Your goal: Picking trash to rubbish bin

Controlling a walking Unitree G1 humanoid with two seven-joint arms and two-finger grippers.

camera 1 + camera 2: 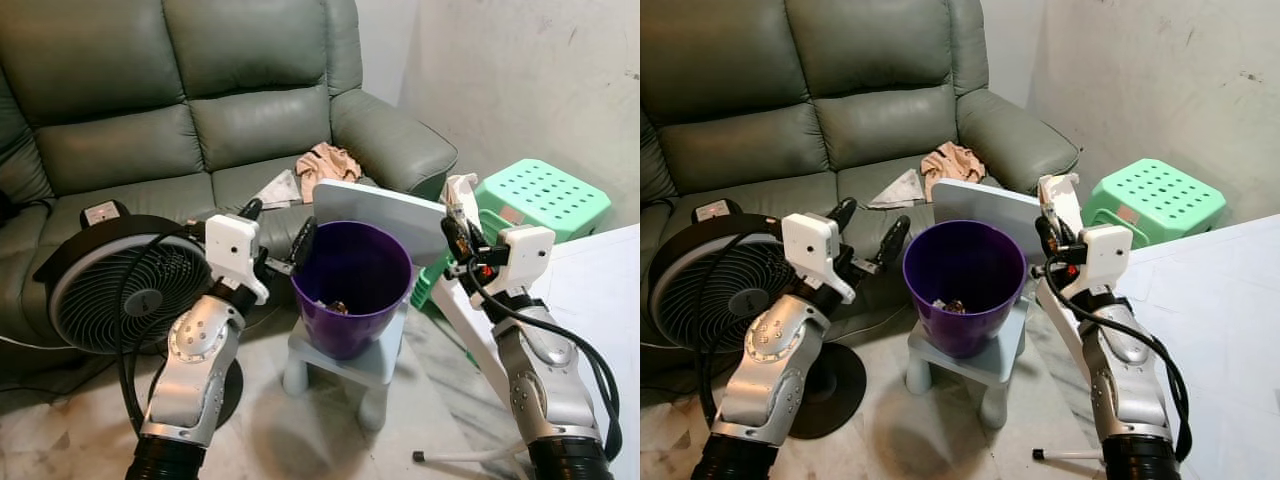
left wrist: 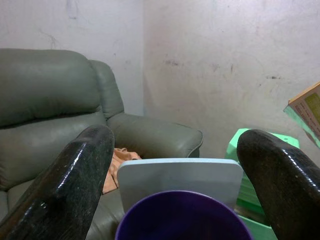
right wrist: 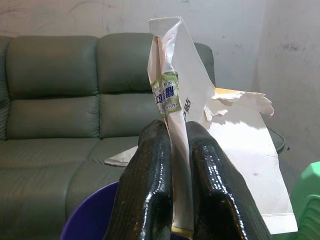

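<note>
Here, a green sofa (image 1: 200, 110) fills the back, with a black fan (image 1: 110, 285) in front of it. A purple bin (image 1: 350, 285) stands on a small grey stool (image 1: 375, 365). The right gripper (image 1: 458, 222), beside the bin's rim, pinches a torn paper carton (image 3: 185, 115). The left gripper (image 1: 275, 235) hovers at the opposite rim, fingers spread.

You see a small stool (image 1: 378, 366) on the floor (image 1: 440, 420) carrying the purple bin (image 1: 352, 290); a fan (image 1: 110, 290) stands beside it.
</note>
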